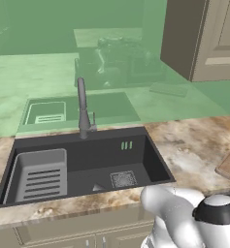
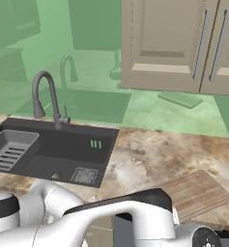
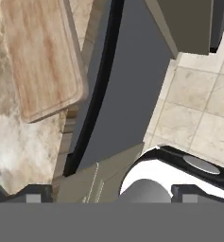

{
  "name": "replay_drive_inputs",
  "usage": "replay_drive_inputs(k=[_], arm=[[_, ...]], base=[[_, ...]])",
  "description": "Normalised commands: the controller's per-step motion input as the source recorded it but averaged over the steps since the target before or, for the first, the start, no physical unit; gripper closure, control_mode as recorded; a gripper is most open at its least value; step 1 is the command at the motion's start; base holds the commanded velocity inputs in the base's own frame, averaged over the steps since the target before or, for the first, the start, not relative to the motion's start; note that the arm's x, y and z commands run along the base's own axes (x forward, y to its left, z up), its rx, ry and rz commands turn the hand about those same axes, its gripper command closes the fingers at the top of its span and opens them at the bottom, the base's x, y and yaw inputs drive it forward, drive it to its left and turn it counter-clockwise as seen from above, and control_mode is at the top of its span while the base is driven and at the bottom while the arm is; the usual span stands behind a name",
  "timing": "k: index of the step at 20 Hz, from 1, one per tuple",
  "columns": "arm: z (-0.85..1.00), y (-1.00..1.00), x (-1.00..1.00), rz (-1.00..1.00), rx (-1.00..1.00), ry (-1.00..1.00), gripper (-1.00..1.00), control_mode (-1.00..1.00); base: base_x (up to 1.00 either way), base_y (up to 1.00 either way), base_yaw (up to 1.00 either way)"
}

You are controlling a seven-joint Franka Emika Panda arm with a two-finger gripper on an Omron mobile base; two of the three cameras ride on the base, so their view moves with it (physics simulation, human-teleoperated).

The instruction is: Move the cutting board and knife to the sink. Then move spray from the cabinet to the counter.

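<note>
Light-brown wooden plank-grained cutting board [image 2: 195, 193] lies flat on the beige-and-brown marbled stone counter [image 2: 150, 154], right of the dark grey rectangular sink [image 1: 87, 164], which holds a grey ribbed rack insert [image 1: 41, 174]. Gripper jaws stand released, grasping nothing.

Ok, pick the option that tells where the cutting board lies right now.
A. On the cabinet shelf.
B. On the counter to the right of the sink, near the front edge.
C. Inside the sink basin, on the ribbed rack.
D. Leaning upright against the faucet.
B: the cutting board lies flat on the marbled counter to the right of the sink, near the front edge; the basin holds its rack insert.
</note>
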Motion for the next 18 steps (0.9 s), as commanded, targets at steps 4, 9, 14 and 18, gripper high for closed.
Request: replay_drive_inputs(k=[4, 9, 14, 18], arm=[[-0.05, 0.13, 0.03, 0.0, 0.28, -0.11, -1.0, -1.0], [0.0, 0.0, 0.09, 0.0, 0.25, -0.22, -1.0, -1.0], [0.0, 0.0, 0.15, 0.0, 0.27, -0.24, -1.0, -1.0], [-0.01, 0.0, 0.2, 0.0, 0.25, -0.24, -1.0, -1.0]], base=[[0.0, 0.0, 0.0], [0.0, 0.0, 0.0], [0.0, 0.0, 0.0], [0.0, 0.0, 0.0]])
